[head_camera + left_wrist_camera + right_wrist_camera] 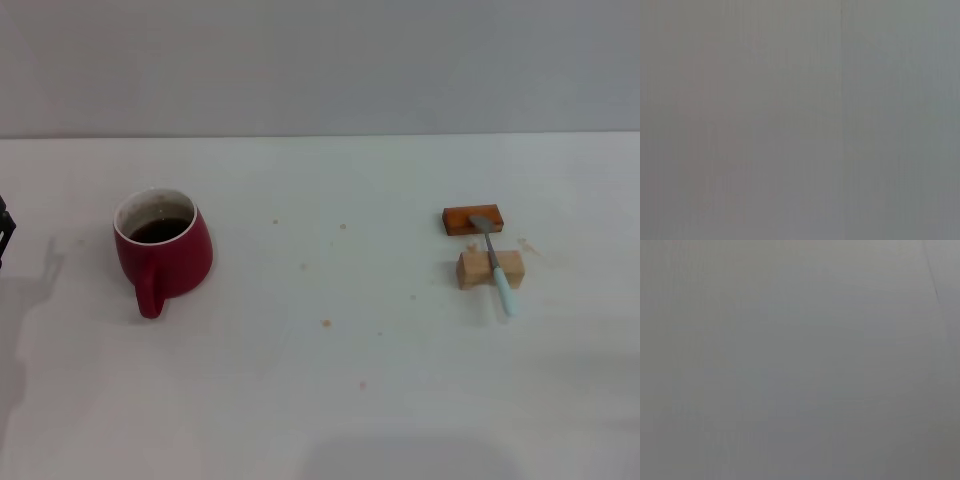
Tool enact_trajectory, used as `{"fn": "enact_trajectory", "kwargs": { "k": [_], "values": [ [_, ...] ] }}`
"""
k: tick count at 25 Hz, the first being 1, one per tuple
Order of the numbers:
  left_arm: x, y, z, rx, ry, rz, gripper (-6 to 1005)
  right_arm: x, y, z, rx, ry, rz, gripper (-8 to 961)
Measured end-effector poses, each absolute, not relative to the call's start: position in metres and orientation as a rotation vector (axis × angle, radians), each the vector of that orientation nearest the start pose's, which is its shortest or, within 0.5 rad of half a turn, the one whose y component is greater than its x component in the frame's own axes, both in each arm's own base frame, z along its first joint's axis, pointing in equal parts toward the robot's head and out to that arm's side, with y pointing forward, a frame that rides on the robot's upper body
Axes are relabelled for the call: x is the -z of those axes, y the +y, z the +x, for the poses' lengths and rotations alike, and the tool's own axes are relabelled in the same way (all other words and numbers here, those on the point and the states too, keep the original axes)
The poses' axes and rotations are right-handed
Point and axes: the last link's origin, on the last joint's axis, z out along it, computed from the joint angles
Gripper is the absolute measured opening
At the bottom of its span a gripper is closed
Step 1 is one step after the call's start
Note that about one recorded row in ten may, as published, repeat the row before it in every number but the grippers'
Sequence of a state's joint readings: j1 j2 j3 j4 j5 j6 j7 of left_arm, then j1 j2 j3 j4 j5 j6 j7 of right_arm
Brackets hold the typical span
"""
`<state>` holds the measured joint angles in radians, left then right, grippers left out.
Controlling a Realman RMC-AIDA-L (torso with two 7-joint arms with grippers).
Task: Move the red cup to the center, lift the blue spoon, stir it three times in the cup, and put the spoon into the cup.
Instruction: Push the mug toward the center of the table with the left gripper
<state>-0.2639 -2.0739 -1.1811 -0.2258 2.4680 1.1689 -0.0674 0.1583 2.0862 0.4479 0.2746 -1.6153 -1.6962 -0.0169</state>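
The red cup (163,251) stands upright on the left part of the white table, its handle toward me, with dark liquid inside. The blue spoon (495,262) lies at the right, its metal bowl on the orange-brown block (472,219) and its pale blue handle across the tan wooden block (490,268). A dark part of my left gripper (5,235) shows at the far left edge, left of the cup and apart from it. My right gripper is out of view. Both wrist views show only plain grey.
The white table (330,380) carries a few small brown specks around its middle. A grey wall runs behind its far edge.
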Motion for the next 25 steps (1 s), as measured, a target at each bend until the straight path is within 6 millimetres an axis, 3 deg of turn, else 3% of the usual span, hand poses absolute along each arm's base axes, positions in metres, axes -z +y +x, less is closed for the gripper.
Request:
{"fn": "enact_trajectory", "kwargs": {
  "k": [22,25],
  "values": [
    [-0.0171,0.2926,-0.3746,0.568,-0.573,-1.389,819,-0.0314,0.2139,0.3567,-0.738,0.404,-1.085,755],
    [-0.0169,0.2945,-0.3750,0.558,-0.578,-1.390,766,-0.0315,0.2137,0.3564,-0.740,0.403,-1.083,755]
  ]
}}
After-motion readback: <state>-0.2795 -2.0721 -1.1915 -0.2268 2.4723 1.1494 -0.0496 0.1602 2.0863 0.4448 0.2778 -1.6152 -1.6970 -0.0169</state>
